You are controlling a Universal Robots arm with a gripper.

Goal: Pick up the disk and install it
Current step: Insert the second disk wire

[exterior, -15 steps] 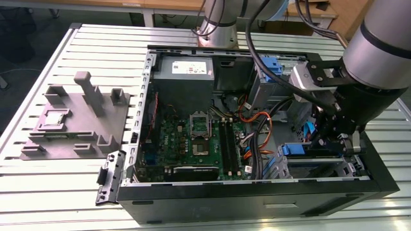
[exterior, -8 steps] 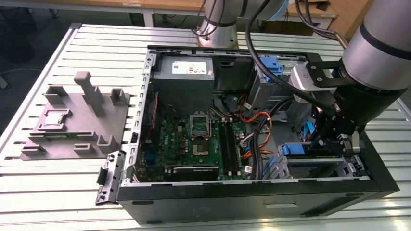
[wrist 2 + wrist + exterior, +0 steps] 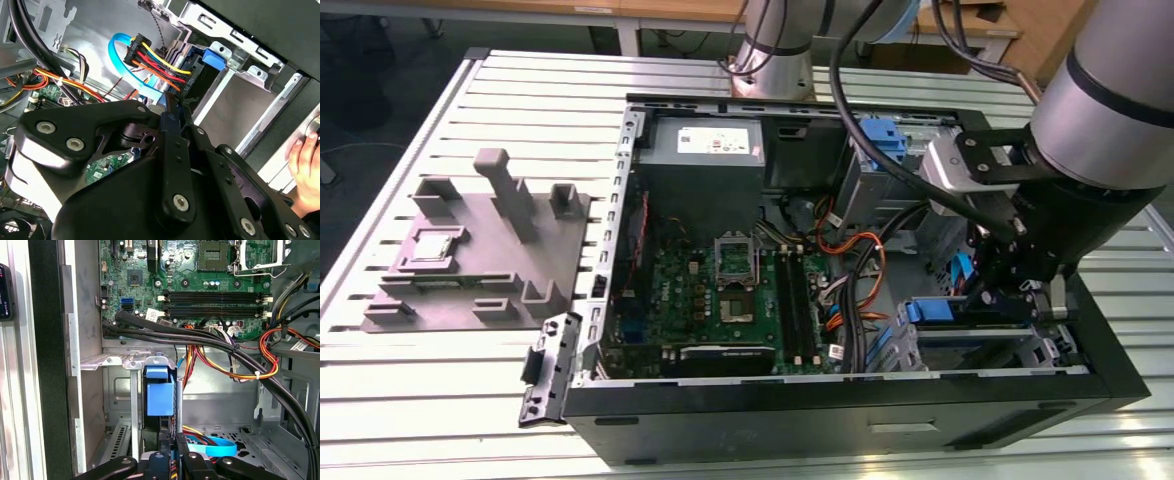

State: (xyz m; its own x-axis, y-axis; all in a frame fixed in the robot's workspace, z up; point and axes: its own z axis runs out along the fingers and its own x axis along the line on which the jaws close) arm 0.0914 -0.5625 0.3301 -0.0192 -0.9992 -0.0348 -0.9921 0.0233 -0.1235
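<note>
**A:** Slatted metal bench point(image 3: 440, 400) under everything, with an open computer case point(image 3: 827, 415) lying on its side and a grey fixture tray point(image 3: 480, 250) off to the exterior view's left. Where is the disk?

**B:** Down in the drive bay at the corner of the case on the exterior view's right. You can see its blue carrier edge, the disk point(image 3: 937, 310), standing in the metal cage point(image 3: 122, 361); the first wrist view shows the blue tab, just ahead of the gripper point(image 3: 170, 450).

**A:** Is the gripper clamped on it?

**B:** I cannot tell. In the second wrist view the gripper's black linkages reach towards the blue carrier and the bundle of power cables point(image 3: 155, 60), but whether the fingertips grip the disk can't be made out.

**A:** So which step is this?

**B:** Installing, I judge; the disk looks already inside the bay, so pickup is done. Seating it fully would call for a straight push along the rails, clear of those cables.

**A:** Anything else?

**B:** A person's hand point(image 3: 304, 155) rests by the case wall.
</note>
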